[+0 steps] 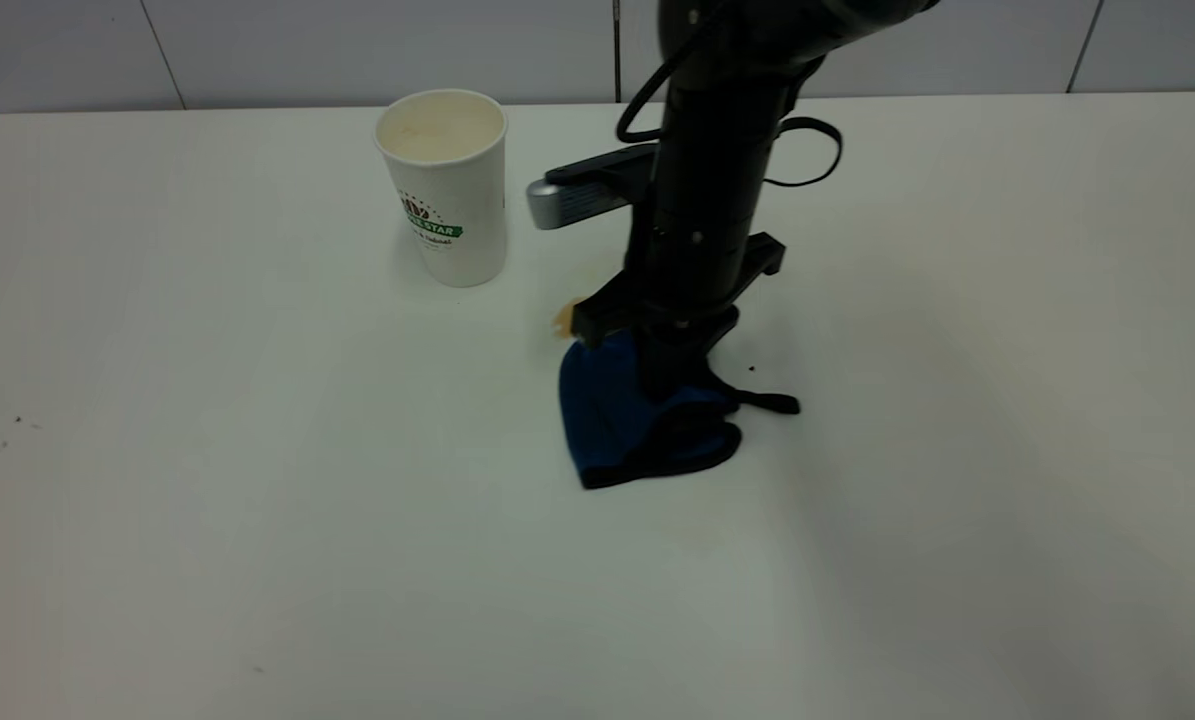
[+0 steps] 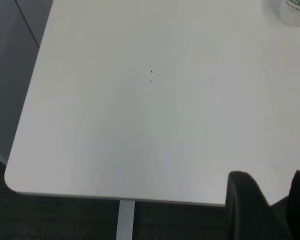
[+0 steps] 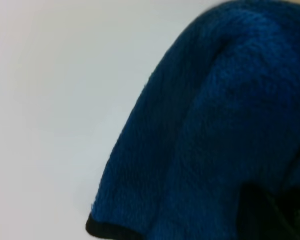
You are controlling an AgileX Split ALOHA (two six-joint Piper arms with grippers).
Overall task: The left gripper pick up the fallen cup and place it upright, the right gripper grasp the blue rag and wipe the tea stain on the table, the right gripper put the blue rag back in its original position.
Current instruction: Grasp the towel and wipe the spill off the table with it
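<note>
The white paper cup (image 1: pixel 447 190) stands upright at the back of the table (image 1: pixel 257 520), left of the right arm. Its base shows in the left wrist view (image 2: pixel 295 10). My right gripper (image 1: pixel 669 385) points straight down and is shut on the blue rag (image 1: pixel 607 415), pressing it onto the tabletop. The rag fills the right side of the right wrist view (image 3: pixel 215 125). A small tan piece of the tea stain (image 1: pixel 563 320) shows just behind the rag, by the gripper's left side. My left gripper (image 2: pixel 271 181) is out of the exterior view, open and empty over the table's near edge.
A tiled wall runs behind the table. The left wrist view shows a rounded table corner (image 2: pixel 11 180) with dark floor below it. Tiny dark specks (image 1: pixel 17 420) lie at the left. The rag's black loop tag (image 1: pixel 772 403) sticks out to the right.
</note>
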